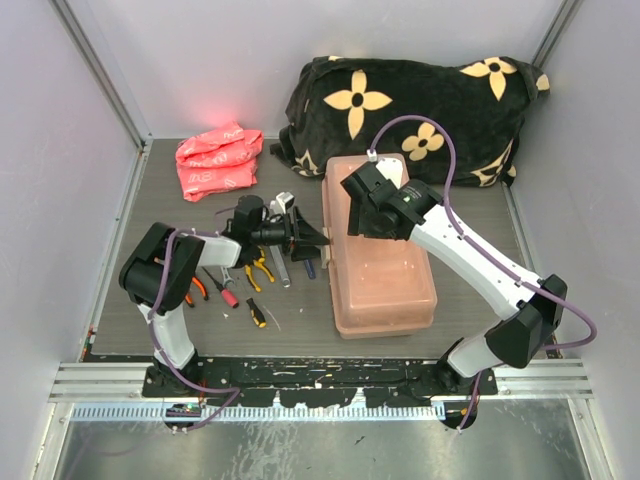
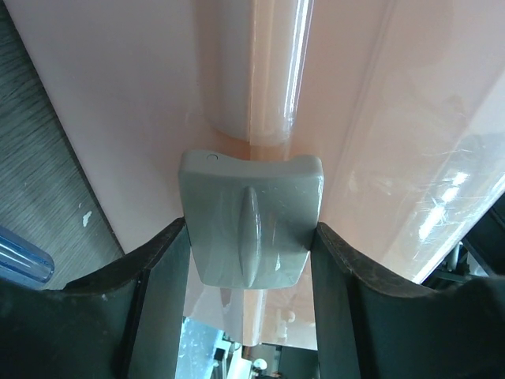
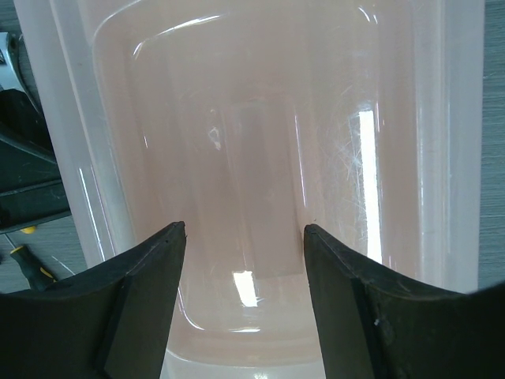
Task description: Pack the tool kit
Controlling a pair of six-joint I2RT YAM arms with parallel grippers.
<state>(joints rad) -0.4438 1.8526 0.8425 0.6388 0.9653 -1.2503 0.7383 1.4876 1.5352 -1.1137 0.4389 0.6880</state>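
The tool box [image 1: 385, 280], a translucent pink case, lay right of centre on the table, its near end towards the arm bases. The lid looked to be down. To its near left the loose tools [image 1: 255, 285], pliers and screwdrivers among them, were still outside it, so packing had not yet begun.

On the box's left wall the left gripper [image 2: 251, 229] had its jaws partly closed around the grey latch [image 2: 251, 213], one finger against each side, seemingly pinching it. Further back, the right gripper [image 3: 245, 229] hung over the lid with its jaws wide apart, holding nothing.

I judged the step in hand to be unlatching. The next move likely called for swinging the latch clear of the rim without dragging the box, then lifting the lid. A pink bag [image 1: 218, 160] and a black flowered blanket [image 1: 420, 100] lay at the far side.
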